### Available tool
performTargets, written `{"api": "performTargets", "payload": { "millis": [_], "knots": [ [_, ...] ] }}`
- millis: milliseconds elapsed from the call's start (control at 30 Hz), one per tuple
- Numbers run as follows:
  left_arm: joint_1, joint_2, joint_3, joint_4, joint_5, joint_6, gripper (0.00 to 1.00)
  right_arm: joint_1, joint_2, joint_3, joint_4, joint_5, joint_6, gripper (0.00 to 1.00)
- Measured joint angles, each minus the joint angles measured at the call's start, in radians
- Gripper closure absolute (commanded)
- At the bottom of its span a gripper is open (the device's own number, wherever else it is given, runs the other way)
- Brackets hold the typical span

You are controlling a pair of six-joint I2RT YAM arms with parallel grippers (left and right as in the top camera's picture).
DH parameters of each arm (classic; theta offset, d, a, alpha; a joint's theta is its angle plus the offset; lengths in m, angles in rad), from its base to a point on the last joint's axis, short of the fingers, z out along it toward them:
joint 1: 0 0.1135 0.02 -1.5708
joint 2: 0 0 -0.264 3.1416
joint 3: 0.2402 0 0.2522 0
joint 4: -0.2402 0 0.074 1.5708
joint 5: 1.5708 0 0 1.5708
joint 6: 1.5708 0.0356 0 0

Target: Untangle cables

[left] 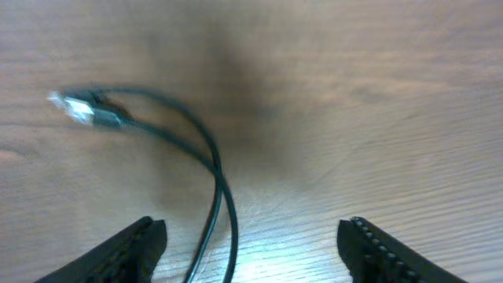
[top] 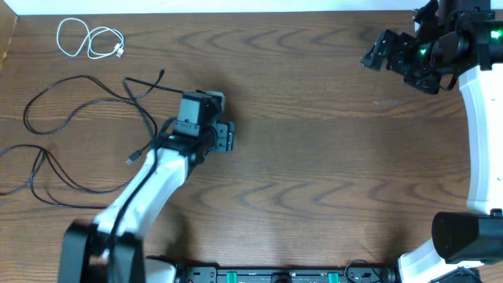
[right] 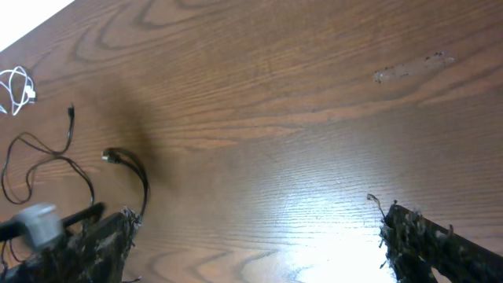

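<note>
Several thin black cables (top: 127,79) lie looped at the left of the wooden table (top: 314,157); one plug end (top: 160,75) points up-right and another (top: 130,159) lies beside my left arm. A short white cable (top: 89,39) lies coiled apart at the far left corner. My left gripper (top: 208,126) is open over a black cable (left: 212,153) that runs between its fingers (left: 251,228). That cable's silver plug (left: 78,106) lies on the wood ahead. My right gripper (top: 376,49) is open and empty, raised at the far right (right: 255,216).
The right wrist view shows the black plug ends (right: 106,156) and the white coil (right: 16,86) far off to its left. A pale scuff (top: 389,102) marks the wood under the right gripper. The table's far edge (top: 236,9) borders a white wall.
</note>
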Motion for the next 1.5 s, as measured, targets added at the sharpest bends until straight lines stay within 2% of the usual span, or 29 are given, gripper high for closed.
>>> {"api": "performTargets", "payload": {
  "millis": [33,133,500,700,833,1067,1233,1367,1500],
  "knots": [
    [0.0,-0.038,0.0,-0.007,0.0,0.0,0.13,0.0,0.0,0.0,-0.003,-0.006,0.0,0.01],
    [0.0,-0.17,0.0,-0.053,0.001,-0.002,0.04,0.0,0.0,0.0,-0.012,-0.023,0.0,0.01],
    [0.0,-0.506,0.0,-0.268,0.001,-0.029,0.02,0.0,-0.021,0.0,-0.115,-0.09,-0.056,0.01],
    [0.0,-0.585,0.0,-0.273,0.001,-0.058,0.02,0.01,-0.126,0.0,-0.215,-0.089,-0.125,0.01],
    [0.0,-0.645,0.0,-0.274,0.001,-0.1,0.01,0.071,-0.196,0.0,-0.285,-0.082,-0.164,0.01],
    [0.0,-0.847,0.0,-0.313,0.001,-0.138,0.02,0.243,-0.313,0.0,-0.298,0.055,-0.156,0.01],
    [0.0,-0.977,0.0,-0.442,0.001,-0.142,0.02,0.342,-0.397,0.0,-0.286,0.179,-0.097,0.01],
    [0.0,-1.0,0.0,-0.537,0.001,-0.142,0.02,0.414,-0.461,-0.004,-0.293,0.274,-0.046,0.01],
    [0.0,-1.0,0.0,-0.565,0.001,-0.142,0.02,0.476,-0.577,-0.105,-0.275,0.376,0.019,0.01]
  ]
}}
